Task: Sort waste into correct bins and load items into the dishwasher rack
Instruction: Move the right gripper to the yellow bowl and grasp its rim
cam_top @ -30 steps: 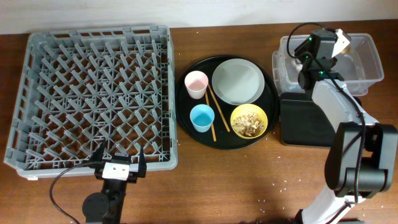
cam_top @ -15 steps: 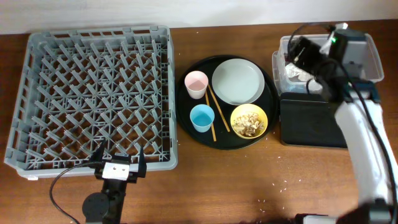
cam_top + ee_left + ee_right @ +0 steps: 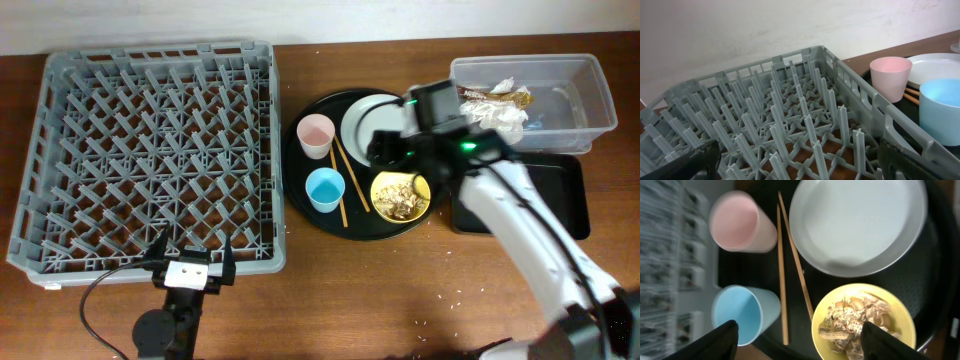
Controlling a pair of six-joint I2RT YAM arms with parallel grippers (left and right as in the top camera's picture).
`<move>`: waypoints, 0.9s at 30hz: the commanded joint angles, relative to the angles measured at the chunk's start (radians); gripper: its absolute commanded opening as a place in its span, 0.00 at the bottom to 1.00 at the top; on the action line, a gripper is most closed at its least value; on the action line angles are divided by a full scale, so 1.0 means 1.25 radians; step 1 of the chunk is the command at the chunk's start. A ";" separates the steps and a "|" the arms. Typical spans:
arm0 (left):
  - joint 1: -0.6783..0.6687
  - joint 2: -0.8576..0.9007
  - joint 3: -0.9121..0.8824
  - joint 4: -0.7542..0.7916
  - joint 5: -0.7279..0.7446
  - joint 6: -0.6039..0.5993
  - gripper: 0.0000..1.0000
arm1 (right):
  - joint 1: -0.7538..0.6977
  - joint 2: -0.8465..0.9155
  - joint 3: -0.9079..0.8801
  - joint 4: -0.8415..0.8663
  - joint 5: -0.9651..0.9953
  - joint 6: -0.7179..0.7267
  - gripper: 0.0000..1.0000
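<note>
My right gripper [image 3: 386,146] is open and empty, hovering over the round tray between the pale grey plate [image 3: 857,222] and the yellow bowl [image 3: 865,325] of food scraps [image 3: 857,320]. The chopsticks [image 3: 782,270] lie between the pink cup [image 3: 740,222], the blue cup [image 3: 742,312] and the plate. Napkins [image 3: 497,112] and a brown-and-gold wrapper [image 3: 512,96] lie in the clear tub [image 3: 585,95]. The black rectangular tray [image 3: 560,195] sits in front of the tub. My left gripper [image 3: 190,262] is open and empty at the front edge of the grey rack [image 3: 150,150].
The round black tray [image 3: 300,205] holds the dishes between the rack and the bins. White crumbs [image 3: 455,295] dot the brown table in front. My right arm [image 3: 520,220] reaches across the black rectangular tray.
My right gripper has swung left from the clear tub to above the round tray. The napkins and wrapper in the tub now show. The left arm has not moved.
</note>
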 commanded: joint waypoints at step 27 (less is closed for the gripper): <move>0.003 -0.004 -0.004 -0.003 -0.003 -0.007 1.00 | 0.083 0.273 -0.016 -0.020 0.117 0.085 0.26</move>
